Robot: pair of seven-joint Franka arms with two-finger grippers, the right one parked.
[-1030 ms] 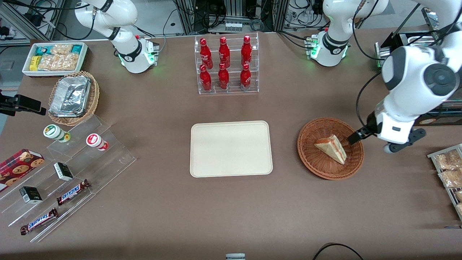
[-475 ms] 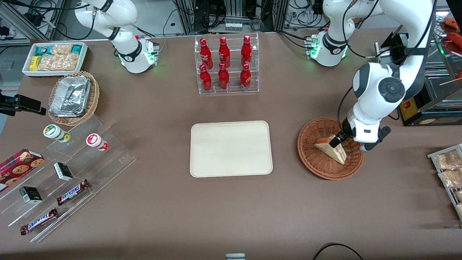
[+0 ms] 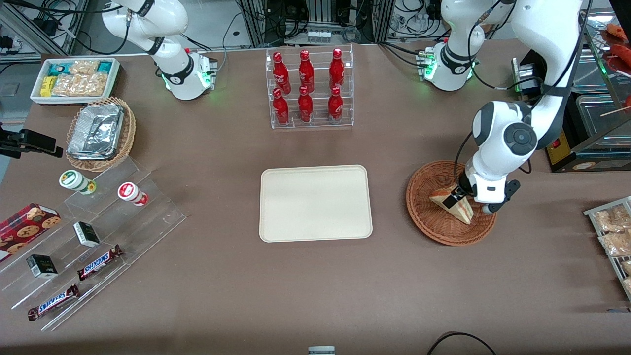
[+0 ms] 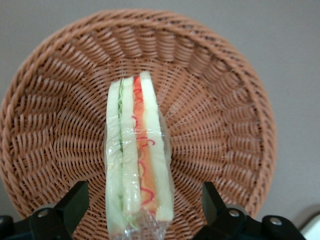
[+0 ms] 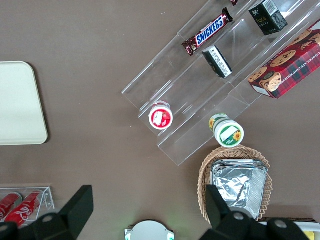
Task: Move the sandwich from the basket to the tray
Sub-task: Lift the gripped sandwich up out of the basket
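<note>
On the brown desk [image 3: 207, 276]: six red bottles [image 3: 306, 86] in a clear rack; foil containers [image 3: 96, 130] in a light wicker basket; Snickers bars [image 3: 98, 262], cookie box [image 3: 27, 222] and small cups on clear steps; white snack box [image 3: 74, 79].

Brown table [image 3: 222, 276], tray [image 3: 315, 203], basket [image 3: 428, 222], bottle rack [image 3: 309, 88], pincer [image 3: 456, 196] over basket

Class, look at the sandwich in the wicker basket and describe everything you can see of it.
The sandwich is a triangular wedge of pale white bread, layered red-orange and green on its cut edge, wrapped in clear film. It lies in the reddish-brown woven basket. The open pincer is coming down above it, not gripping it.
</note>
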